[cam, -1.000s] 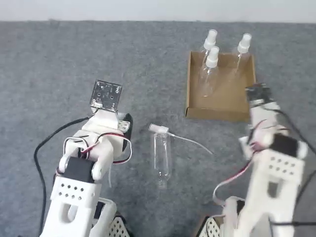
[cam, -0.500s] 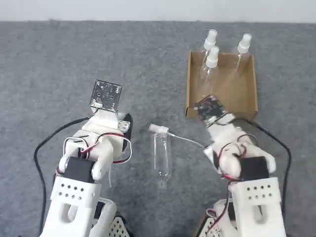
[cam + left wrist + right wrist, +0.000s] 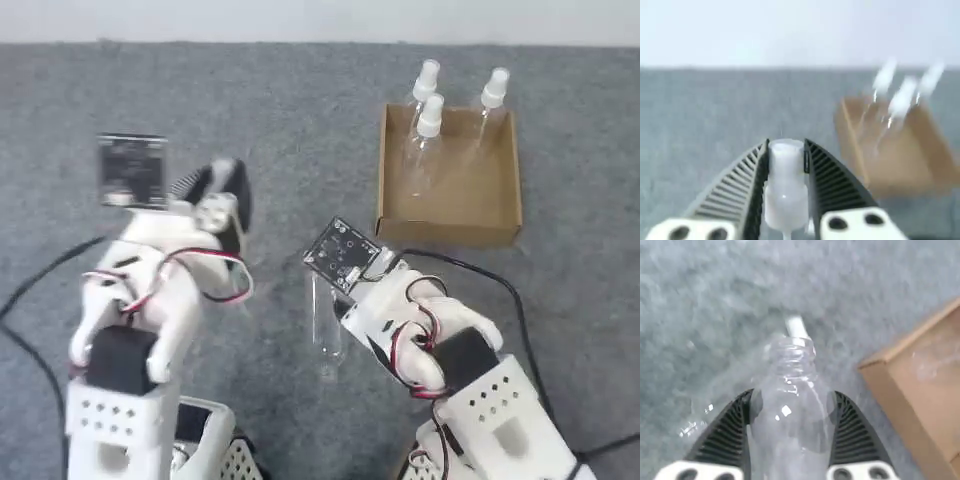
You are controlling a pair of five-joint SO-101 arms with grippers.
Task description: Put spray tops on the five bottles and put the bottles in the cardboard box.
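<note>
Grey table [image 3: 250, 100] — left gripper [image 3: 786, 146] round spray top [image 3: 784, 195], right gripper [image 3: 792, 396] astride bottle [image 3: 790, 415]

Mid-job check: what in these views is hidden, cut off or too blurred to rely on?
1. High view: the right arm covers the neck of the lying clear plastic bottle and the loose white spray top beyond it.
2. Left wrist view: the held white spray top in the left gripper is cut off by the frame edge.
3. Left wrist view: the brown cardboard box and its three capped bottles are blurred; cap seating unclear.
</note>
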